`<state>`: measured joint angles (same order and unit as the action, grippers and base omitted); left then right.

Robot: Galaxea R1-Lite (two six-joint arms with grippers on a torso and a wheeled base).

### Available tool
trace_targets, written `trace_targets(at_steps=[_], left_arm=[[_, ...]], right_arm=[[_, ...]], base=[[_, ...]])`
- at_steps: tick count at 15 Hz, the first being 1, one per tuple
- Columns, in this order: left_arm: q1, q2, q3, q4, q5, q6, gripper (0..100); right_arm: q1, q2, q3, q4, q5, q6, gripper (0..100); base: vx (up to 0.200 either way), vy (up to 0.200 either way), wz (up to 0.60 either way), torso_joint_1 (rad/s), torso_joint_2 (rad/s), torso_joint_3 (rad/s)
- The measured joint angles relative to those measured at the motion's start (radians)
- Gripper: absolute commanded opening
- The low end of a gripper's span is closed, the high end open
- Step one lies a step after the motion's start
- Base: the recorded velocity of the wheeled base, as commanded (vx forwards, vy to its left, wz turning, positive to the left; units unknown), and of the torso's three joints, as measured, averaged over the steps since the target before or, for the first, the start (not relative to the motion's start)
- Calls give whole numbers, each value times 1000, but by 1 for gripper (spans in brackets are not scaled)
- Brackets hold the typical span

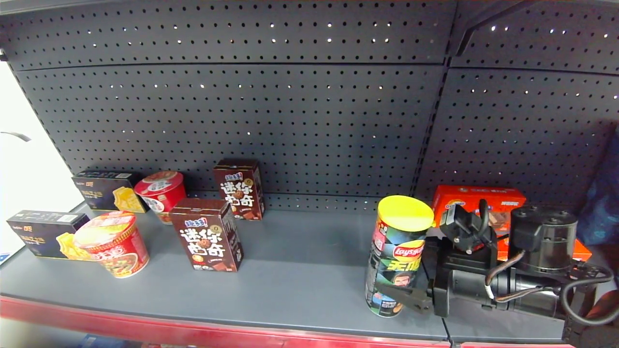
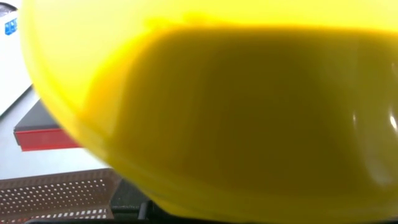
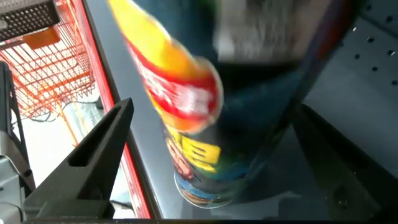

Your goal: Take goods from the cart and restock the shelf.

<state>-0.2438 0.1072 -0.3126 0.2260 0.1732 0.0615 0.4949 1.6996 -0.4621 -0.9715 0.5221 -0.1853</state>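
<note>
- While the chip can [image 1: 399,241] stands upright near the front edge of the shelf [image 1: 300,270], my right pincer [image 1: 395,290] straddles its lower half.
- Jaws spread, not clamped.
- Orange box [image 1: 476,197] just behind.

Head cam: high, facing forward and down onto the shelf [image 1: 290,285], mid-range. Right wrist cam: very close on the chip can [image 3: 242,93], shelf edge and orange cart [image 3: 50,74] beyond. Both share can and shelf deck. Left wrist cam: jammed against a yellow surface [image 2: 217,124].
</note>
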Motion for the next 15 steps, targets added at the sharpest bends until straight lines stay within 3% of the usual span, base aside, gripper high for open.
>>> trace_targets(at_steps=[5, 15], left_arm=[[0, -1, -1, 0, 1, 0, 0], [0, -3, 0, -2, -1, -1, 0]], right_arm=[[-2, -71, -61, 79, -1, 0, 100], [-56, -261, -27, 236, -1, -4, 100]], base=[[0, 0, 0, 0, 0, 0], [0, 0, 0, 0, 0, 0]])
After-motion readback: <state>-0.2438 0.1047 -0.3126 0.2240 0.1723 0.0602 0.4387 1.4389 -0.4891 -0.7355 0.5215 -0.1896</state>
